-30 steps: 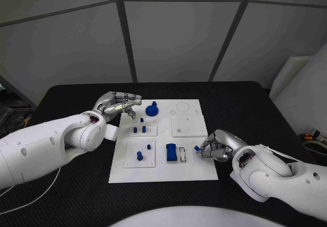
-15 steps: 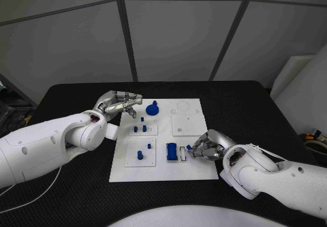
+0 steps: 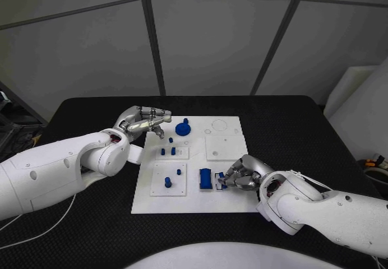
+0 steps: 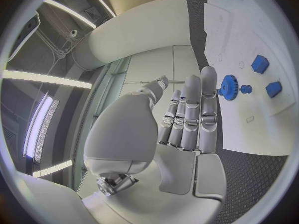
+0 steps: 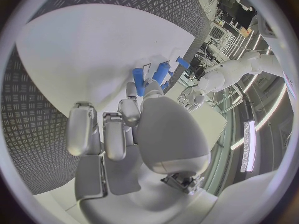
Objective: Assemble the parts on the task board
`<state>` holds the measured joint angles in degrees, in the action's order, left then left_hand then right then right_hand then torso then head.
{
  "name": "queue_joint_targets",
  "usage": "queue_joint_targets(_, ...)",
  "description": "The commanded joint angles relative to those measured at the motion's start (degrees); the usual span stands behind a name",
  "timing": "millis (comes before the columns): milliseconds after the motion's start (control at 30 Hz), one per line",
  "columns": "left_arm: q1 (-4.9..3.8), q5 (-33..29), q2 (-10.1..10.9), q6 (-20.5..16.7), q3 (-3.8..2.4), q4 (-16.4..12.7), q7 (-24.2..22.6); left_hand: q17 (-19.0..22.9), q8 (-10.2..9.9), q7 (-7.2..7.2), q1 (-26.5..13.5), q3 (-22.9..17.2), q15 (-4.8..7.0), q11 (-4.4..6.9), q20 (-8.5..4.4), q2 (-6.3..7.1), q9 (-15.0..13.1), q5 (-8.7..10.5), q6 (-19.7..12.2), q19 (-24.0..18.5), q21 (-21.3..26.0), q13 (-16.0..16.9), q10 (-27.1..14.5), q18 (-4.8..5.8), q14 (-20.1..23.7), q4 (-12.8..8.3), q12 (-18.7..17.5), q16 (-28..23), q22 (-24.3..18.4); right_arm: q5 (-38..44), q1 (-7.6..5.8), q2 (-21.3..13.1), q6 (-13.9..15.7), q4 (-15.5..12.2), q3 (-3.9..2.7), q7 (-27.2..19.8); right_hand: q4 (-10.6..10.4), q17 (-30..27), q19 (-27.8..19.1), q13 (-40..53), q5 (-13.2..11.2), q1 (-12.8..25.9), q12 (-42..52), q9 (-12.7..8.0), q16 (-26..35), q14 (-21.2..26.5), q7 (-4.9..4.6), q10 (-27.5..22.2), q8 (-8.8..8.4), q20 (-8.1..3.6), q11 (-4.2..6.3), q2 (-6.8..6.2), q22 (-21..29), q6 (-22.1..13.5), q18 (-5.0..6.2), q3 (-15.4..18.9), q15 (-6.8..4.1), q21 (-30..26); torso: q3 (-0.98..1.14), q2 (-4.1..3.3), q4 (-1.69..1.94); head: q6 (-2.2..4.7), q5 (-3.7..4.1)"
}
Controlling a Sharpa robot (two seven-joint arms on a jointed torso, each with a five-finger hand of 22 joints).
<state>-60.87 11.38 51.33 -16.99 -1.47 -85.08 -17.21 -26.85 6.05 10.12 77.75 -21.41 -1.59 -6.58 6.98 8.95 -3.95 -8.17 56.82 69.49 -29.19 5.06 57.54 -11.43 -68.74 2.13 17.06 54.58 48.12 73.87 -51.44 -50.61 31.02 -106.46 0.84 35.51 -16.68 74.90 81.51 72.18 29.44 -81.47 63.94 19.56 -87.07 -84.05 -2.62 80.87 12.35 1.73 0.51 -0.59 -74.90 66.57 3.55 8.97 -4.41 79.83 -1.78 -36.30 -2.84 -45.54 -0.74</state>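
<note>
Two hands: both work over the white task board [image 3: 230,199], which lies in the middle of the black table [image 3: 89,112].
Left hand [image 3: 146,122]: hovers at the board's far left corner, just beside the blue gear [image 3: 183,130]; its fingers are curled loosely together and nothing shows between them. In the left wrist view this hand [image 4: 187,119] has its fingers side by side, their tips near the gear [image 4: 229,87], which is seated on the board [image 4: 249,35].
Right hand [image 3: 241,174]: rests low over the board's right-hand middle, its fingers bunched downward on a small blue part [image 3: 220,178]. In the right wrist view the fingertips [image 5: 129,90] close on a blue cylindrical part [image 5: 138,80], held at the board's surface [image 5: 81,50]; whether it is already seated I cannot tell.
Blue block [image 3: 205,179]: stands on the board just to the left of the right hand's fingertips; it appears in the right wrist view [image 5: 161,71] as well.
Small pegs [image 3: 167,151]: stand in a square plate left of centre, near the left forearm.
Two pegs [image 3: 167,182]: stand in the lower left square plate, well apart from both hands.
</note>
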Motion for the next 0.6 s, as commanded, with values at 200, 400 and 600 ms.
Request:
queue_joint_targets(200, -0.09, -0.13, -0.05, 0.64, -0.05, -0.06, -0.30, 0.05, 0.22, 0.14, -0.06, 0.40, -0.04, 0.04, 0.05, -0.51, 0.08, -0.15, -0.05, 0.45, 0.28, -0.09, -0.22, 1.01, 0.25, 0.08, 0.26, 0.39, -0.05, -1.41, -0.07, 0.62, -1.45, 0.36, 0.01, -0.21, -0.03, 10.41, 0.42, 0.80, -0.02, 2.86, 1.04, 0.25, -0.33, -4.95, 0.11, 1.74, 0.10, -0.10, 1.15, 0.25, -3.06, 0.66, -0.44, 0.93, -0.56, 0.28, 0.05, -0.03, -0.09, 0.09, -0.24)
queue_joint_targets(400, -0.09, -0.13, -0.05, 0.68, -0.05, -0.06, -0.27, 0.05, 0.22, 0.14, -0.06, 0.40, -0.04, 0.04, 0.05, -0.51, 0.08, -0.15, -0.05, 0.45, 0.28, -0.09, -0.22, 1.01, 0.25, 0.08, 0.26, 0.39, -0.05, -1.53, -0.07, 0.81, -1.62, 0.40, 0.01, -0.44, -0.01, 10.50, 0.46, 1.11, 1.37, 4.73, 1.37, 0.54, -0.37, -4.97, 0.16, 1.90, 0.16, -0.13, 1.18, 0.38, -3.15, 0.75, -0.45, 1.68, -0.60, 0.33, 0.06, -0.05, -0.08, 0.07, -0.31)
queue_joint_targets(600, -0.09, -0.13, -0.04, 0.72, -0.05, -0.06, -0.23, 0.08, 0.22, 0.15, -0.09, 0.43, -0.05, 0.03, 0.05, -0.52, 0.08, -0.14, -0.07, 0.46, 0.30, -0.10, -0.26, 1.01, 0.26, 0.11, 0.30, 0.42, -0.06, -1.56, -0.07, 0.97, -2.21, 0.45, 0.01, -0.59, -0.01, 10.52, 0.44, 1.26, 1.01, 5.84, 1.49, 0.75, -0.38, -4.97, 0.16, 1.97, 0.20, -0.15, 1.18, 0.35, -3.14, 0.79, -0.44, 2.29, -0.60, 0.30, 0.05, -0.01, -0.06, 0.00, -0.32)
